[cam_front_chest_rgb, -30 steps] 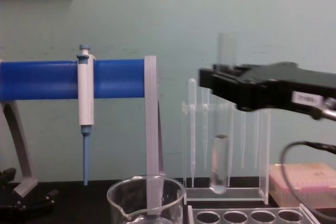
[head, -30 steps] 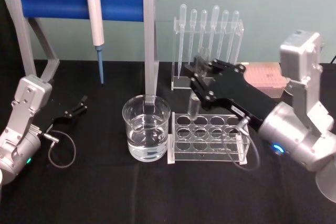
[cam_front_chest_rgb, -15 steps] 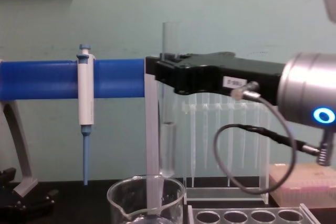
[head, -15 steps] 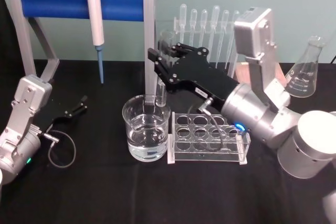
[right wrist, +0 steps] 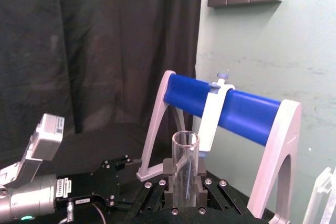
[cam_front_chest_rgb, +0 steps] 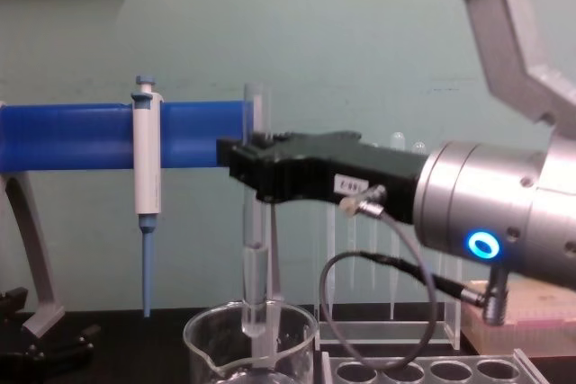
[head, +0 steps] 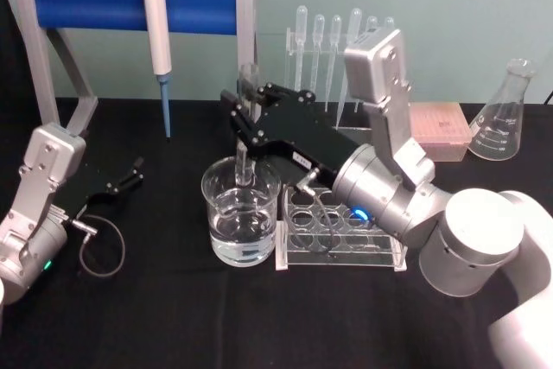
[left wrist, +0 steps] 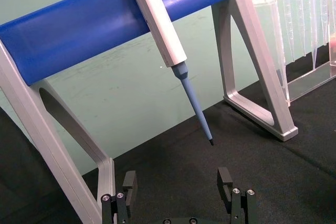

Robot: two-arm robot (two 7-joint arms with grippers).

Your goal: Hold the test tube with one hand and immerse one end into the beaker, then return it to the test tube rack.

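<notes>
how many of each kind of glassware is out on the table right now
test tube: 1
beaker: 1
conical flask: 1
total: 3

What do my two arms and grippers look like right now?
The right gripper is black and blocky with a small white label; a black cable loops to its silver cylindrical wrist, which has a blue ring light. The left gripper is black too, on a silver-grey arm with a looped cable.
</notes>
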